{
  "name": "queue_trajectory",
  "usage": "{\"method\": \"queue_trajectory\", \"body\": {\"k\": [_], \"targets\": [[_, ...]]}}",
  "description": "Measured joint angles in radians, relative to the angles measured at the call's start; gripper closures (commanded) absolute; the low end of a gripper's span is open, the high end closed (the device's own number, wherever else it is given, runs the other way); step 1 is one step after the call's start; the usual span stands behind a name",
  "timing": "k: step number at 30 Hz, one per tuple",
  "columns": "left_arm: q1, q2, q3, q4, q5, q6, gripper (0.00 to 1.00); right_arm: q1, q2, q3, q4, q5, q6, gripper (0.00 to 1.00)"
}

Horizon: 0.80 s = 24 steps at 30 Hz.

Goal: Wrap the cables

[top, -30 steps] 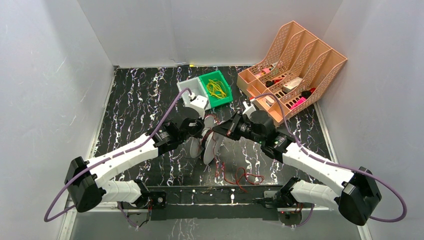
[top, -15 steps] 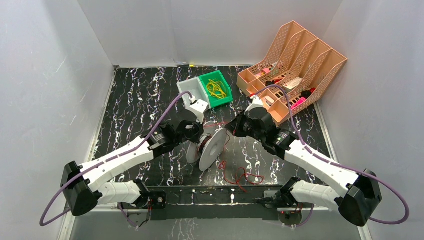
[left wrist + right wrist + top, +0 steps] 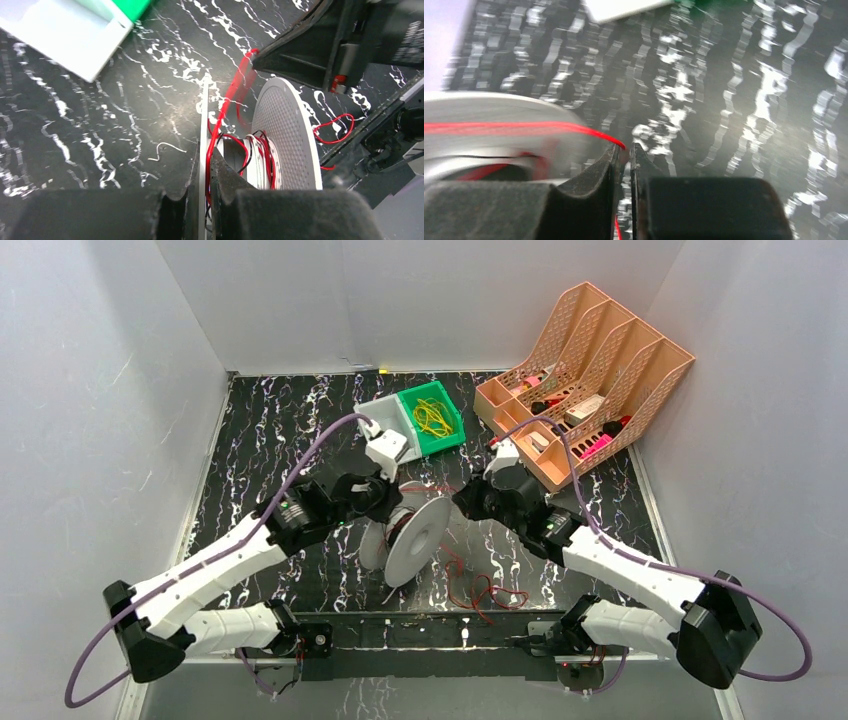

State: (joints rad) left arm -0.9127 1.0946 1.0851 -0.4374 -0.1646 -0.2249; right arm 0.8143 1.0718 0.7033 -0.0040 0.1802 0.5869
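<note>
My left gripper point(image 3: 202, 200) is clamped on the left-hand flange of the white spool point(image 3: 415, 538). The spool hangs tilted in the air above the middle of the black marbled table point(image 3: 260, 440).

The red wire point(image 3: 230, 100) is thin and string-like, bright against the dark top. A few turns sit on the spool's core. One strand runs up from between the flanges to my right gripper point(image 3: 625, 155), whose fingers are almost together with that strand pinched in the narrow gap. The right wrist view is blurred, though. The rest of the wire lies in loose loops on the table, near the near edge and just right of the spool.

Far of the spool is a pale grey bin point(image 3: 383, 416) — I cannot tell what it holds. Touching its right side is a green bin point(image 3: 447, 433) holding a yellow wire tangle point(image 3: 432, 417). At the far right an orange slotted rack point(image 3: 620, 340) holds pink markers and small boxes in its compartments.
</note>
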Motion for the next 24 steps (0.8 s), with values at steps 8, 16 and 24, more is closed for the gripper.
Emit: {"method": "queue_trajectory", "body": {"k": [8, 16, 24], "targets": [[0.014, -0.135, 0.144, -0.117, -0.077, 0.018, 1.0, -0.06, 0.05, -0.149, -0.08, 0.108, -0.02, 0.55], [0.014, -0.136, 0.223, -0.173, -0.142, 0.046, 1.0, -0.06, 0.0, -0.158, -0.076, 0.049, -0.019, 0.39], [0.014, -0.101, 0.28, -0.212, -0.22, 0.059, 1.0, -0.06, -0.161, -0.16, -0.067, -0.126, -0.074, 0.27]]}}
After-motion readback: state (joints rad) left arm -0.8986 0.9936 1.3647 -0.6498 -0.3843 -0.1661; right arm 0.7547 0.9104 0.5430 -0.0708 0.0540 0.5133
